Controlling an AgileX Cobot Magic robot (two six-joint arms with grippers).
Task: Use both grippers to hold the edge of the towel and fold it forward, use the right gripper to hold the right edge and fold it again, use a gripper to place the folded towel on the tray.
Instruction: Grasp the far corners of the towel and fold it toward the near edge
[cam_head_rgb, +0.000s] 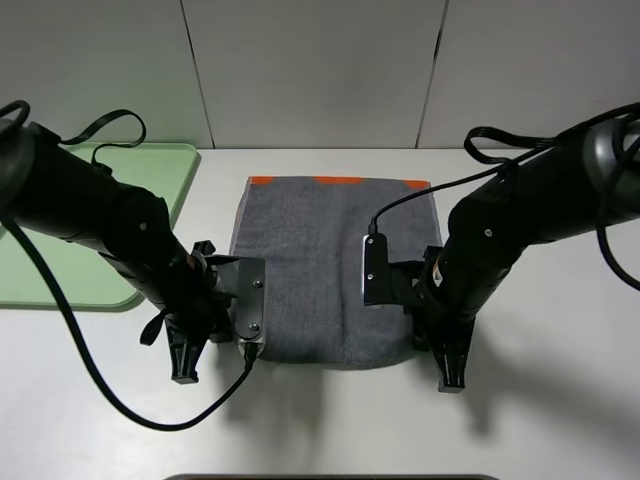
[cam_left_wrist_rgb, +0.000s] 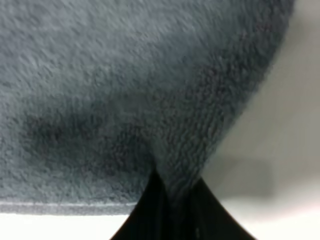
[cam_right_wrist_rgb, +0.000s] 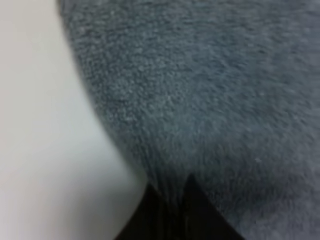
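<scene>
Gripping towel edge (cam_head_rgb: 330, 358): left hand (cam_left_wrist_rgb: 172, 192), right hand (cam_right_wrist_rgb: 172, 194).

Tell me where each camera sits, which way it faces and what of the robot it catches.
Exterior high: mounted high, looking down at the table and toward the back wall; shows the towel, the tray and both arms.
Left wrist: on the left arm, facing along the left gripper, shut on the towel's edge.
Right wrist: on the right arm, facing along the right gripper, also shut on grey cloth.
Shared: all three show the towel and white table.
</scene>
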